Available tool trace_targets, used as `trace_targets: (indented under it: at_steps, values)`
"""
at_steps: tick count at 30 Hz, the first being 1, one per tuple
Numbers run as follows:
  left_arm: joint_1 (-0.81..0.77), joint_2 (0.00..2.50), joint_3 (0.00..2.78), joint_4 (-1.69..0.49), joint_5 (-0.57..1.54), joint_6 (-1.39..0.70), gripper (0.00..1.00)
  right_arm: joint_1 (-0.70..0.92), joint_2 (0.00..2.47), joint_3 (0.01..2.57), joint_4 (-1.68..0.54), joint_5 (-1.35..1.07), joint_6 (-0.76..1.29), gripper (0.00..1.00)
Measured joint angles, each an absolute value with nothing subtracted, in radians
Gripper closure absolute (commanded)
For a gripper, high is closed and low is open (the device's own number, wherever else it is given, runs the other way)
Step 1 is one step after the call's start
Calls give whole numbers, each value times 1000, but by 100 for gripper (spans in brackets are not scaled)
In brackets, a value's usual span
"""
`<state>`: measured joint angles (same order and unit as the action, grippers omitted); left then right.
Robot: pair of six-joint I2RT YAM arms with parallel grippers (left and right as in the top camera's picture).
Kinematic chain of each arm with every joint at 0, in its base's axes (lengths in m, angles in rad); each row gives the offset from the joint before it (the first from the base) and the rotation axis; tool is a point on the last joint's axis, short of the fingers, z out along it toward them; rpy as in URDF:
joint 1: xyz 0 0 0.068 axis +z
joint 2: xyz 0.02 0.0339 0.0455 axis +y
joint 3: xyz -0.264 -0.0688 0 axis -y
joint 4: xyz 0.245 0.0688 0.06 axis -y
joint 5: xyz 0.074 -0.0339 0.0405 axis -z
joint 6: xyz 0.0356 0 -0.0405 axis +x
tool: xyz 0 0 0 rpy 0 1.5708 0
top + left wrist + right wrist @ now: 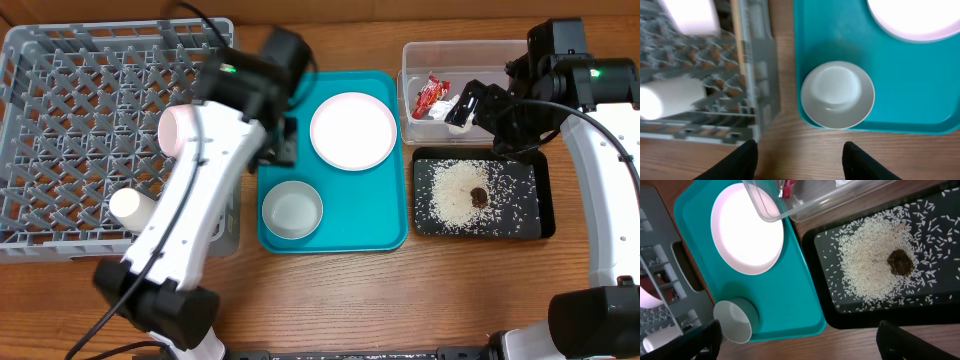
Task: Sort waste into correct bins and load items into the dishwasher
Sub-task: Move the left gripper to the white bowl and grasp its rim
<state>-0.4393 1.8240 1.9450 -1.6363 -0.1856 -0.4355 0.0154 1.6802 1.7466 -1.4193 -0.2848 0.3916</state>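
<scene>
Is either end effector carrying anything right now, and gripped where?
No. The left end effector is open above bare wood near the steel-grey bowl. The right end effector is open too, with nothing between its fingers.

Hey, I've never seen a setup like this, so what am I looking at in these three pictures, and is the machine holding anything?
These are two robot arms at a wooden table. One picture looks down from above; the other two come from a camera on each wrist, so the dark shapes at their bottom edges are that arm's own fingers.

The left gripper is open and empty, hovering near the grey bowl on the teal tray, which also carries the white plate. To the left sits the grey dish rack, with a cup and a pinkish bowl in it.

The right gripper is also open and empty. Below it are a clear tub holding a red wrapper and a black tray with scattered rice and a brown morsel.
</scene>
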Motion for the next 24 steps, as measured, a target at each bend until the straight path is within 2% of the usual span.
trace_targets:
  at_steps: [2,4,13,15,20,21,24]
  values:
    - [-446,1836,1836,-1584,-179,-453,33,15,1680,1747,-1425,-285,392,0]
    - [-436,1849,1723,-1517,-169,-477,33,15,1680,1747,-1426,-285,392,0]
    - [-348,1852,1370,-1189,-88,-495,43,15,1680,1747,-1425,-285,392,0]
    - [-340,1852,1319,-1112,-85,-496,50,15,1680,1747,-1424,-285,392,0]
    - [-340,1852,1219,-973,-55,-497,92,15,1680,1747,-1425,-285,392,0]
    - [-340,1852,1210,-970,-51,-498,96,15,1680,1747,-1425,-285,392,0]
    - [-340,1847,1205,-966,-25,-494,96,15,1680,1747,-1424,-285,392,0]
